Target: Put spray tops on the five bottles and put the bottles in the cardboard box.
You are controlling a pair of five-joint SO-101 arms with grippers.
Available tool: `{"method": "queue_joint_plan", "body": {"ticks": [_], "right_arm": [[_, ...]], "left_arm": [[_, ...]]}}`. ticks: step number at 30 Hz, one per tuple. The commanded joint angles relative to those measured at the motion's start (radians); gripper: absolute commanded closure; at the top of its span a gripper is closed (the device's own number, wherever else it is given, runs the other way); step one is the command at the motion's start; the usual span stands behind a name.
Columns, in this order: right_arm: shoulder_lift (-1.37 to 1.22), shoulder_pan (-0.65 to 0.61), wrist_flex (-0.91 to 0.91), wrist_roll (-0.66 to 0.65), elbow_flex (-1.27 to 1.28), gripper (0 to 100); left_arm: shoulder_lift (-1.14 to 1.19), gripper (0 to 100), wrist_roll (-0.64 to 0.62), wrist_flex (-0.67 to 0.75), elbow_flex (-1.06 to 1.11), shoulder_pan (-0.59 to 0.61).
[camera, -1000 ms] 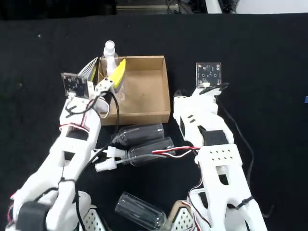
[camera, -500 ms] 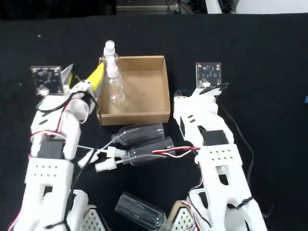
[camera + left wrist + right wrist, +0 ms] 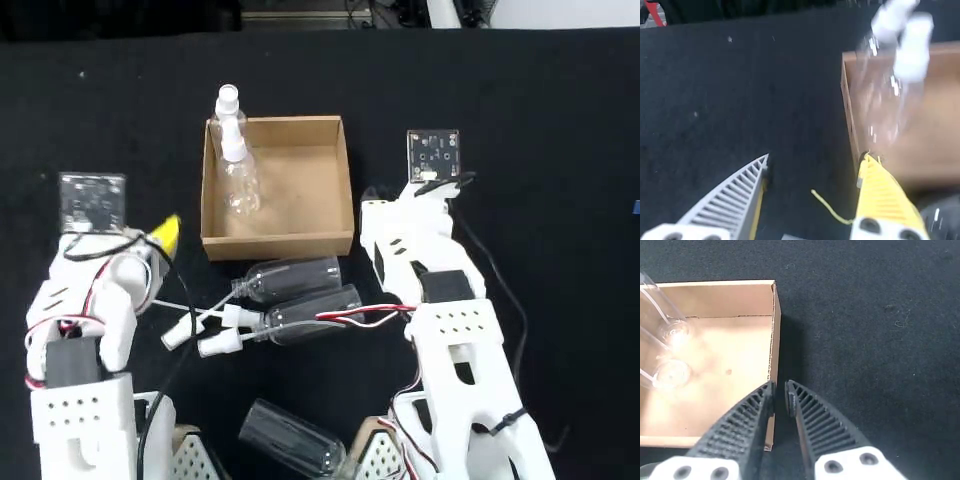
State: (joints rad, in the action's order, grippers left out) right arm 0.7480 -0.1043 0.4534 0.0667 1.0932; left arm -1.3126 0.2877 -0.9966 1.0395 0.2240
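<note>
The cardboard box (image 3: 300, 190) stands at the middle back of the table. Two clear bottles with white spray tops (image 3: 232, 150) lean inside it against its left wall; the left wrist view shows them blurred (image 3: 890, 75) above the box wall (image 3: 850, 125). My left gripper (image 3: 815, 159) is open and empty, left of the box and nearer the front (image 3: 160, 235). My right gripper (image 3: 780, 385) is shut and empty, just outside the box's right wall (image 3: 775, 340). Two more bottles (image 3: 295, 278) (image 3: 310, 312) lie in front of the box.
White spray tops (image 3: 180, 330) (image 3: 220, 345) with thin tubes lie by the necks of the lying bottles; I cannot tell which are attached. A topless bottle (image 3: 295, 438) lies at the front between the arm bases. Black cloth covers the table.
My left arm has drawn back from the box, to the left and toward the front, leaving the bottle leaning inside. The right arm has not moved.
</note>
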Motion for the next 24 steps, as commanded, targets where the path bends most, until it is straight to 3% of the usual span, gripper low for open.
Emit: {"method": "queue_joint_plan", "body": {"ticks": [1,7,12,17,24], "right_arm": [[0.028,-0.029,-0.029,-0.008,-0.004,98.4],[0.028,-0.028,-0.029,-0.008,-0.005,98.4],[0.035,0.003,-0.025,-0.008,-0.012,98.4],[0.036,0.138,0.043,-0.009,-0.116,98.3],[0.030,0.408,0.324,-0.063,-0.381,98.3]], "left_arm": [[-0.014,74,0.147,-0.158,-0.093,0.010],[0.063,74,0.381,-0.425,-0.159,-0.027],[0.091,74,0.560,-0.632,-0.217,-0.231],[0.101,74,0.566,-0.703,-0.254,-0.527],[0.103,74,0.516,-0.690,-0.239,-0.866]]}}
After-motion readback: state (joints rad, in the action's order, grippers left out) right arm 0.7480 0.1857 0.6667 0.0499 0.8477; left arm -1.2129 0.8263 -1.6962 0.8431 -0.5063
